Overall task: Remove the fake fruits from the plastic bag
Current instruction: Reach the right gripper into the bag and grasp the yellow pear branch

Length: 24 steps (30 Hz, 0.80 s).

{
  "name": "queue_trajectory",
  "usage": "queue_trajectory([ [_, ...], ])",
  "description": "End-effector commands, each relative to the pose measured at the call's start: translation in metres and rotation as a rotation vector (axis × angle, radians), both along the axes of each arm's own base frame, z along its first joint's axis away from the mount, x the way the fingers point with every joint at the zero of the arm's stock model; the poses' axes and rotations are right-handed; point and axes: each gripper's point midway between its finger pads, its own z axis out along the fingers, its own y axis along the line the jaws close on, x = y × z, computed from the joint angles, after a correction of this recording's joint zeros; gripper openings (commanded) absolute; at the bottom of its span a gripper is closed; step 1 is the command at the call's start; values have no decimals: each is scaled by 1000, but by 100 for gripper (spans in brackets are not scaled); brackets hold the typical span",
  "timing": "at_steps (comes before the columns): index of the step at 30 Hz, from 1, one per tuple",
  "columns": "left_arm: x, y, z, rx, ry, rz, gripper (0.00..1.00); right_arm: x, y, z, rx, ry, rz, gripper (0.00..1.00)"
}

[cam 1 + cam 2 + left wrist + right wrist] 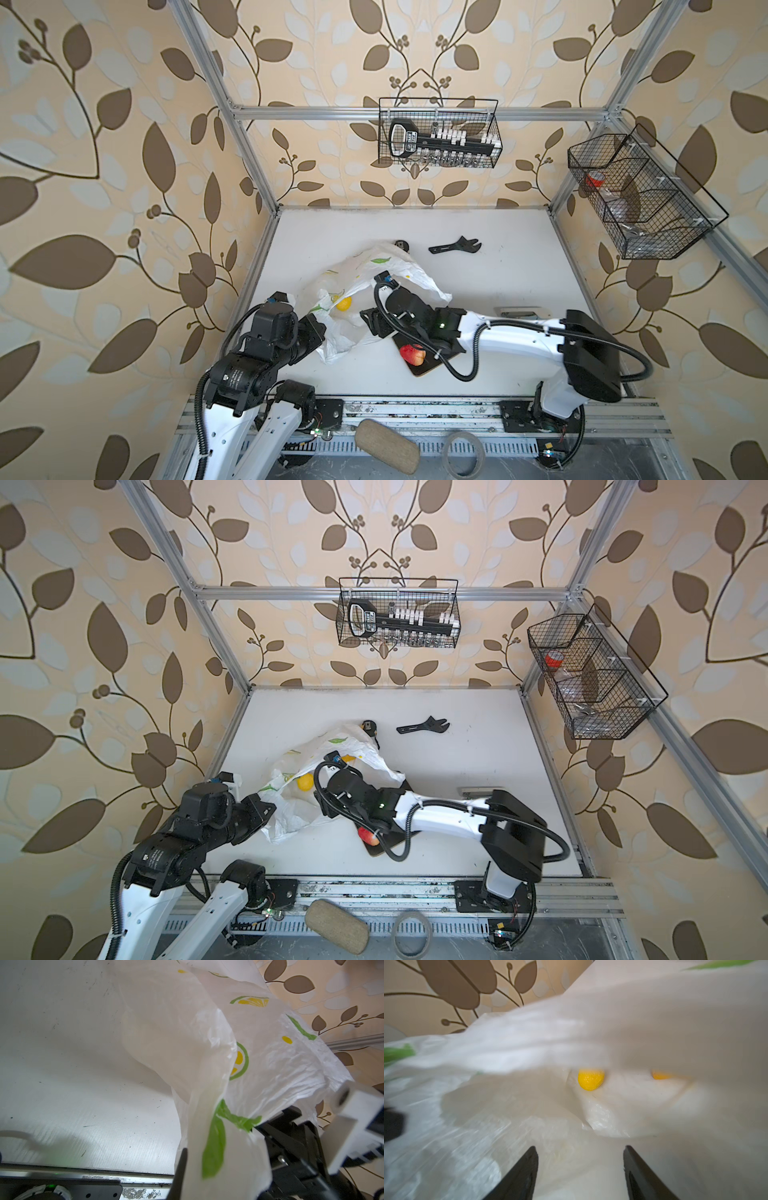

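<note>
The white plastic bag [374, 270] with green and yellow prints lies crumpled mid-table in both top views. My left gripper [318, 328] is shut on the bag's [259, 1053] left edge; the film drapes over it [199, 1159], and only one dark finger [180, 1167] shows. My right gripper [368, 322] reaches into the bag's mouth from the right, open and empty [580, 1150]. Ahead of it, inside the bag, lie a yellow lemon [590, 1079] [344, 304] and an orange-yellow fruit [660, 1075] half under a fold. A red apple-like fruit [412, 354] sits on the black tray [422, 370] under the right arm.
A black wrench [455, 245] and a small black round object [402, 244] lie behind the bag. Wire baskets hang on the back wall [438, 133] and the right wall [640, 195]. A beige pad [388, 444] and a tape roll [463, 453] sit beyond the front rail.
</note>
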Motion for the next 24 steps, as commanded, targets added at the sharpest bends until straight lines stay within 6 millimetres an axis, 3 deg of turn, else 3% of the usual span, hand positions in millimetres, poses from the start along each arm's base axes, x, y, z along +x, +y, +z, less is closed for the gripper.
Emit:
queue_trajectory([
  [1,-10,6,-2,41,33,0,0,9,24,-19,-34,43,47,66],
  [11,-16,4,-11,38,80,-15,0,52,74,-63,-67,40,73,73],
  [19,-12,2,-9,22,68,-13,0,79,94,-93,-93,24,42,80],
  [24,-9,1,-9,16,61,-11,0,82,106,-118,-107,59,57,82],
])
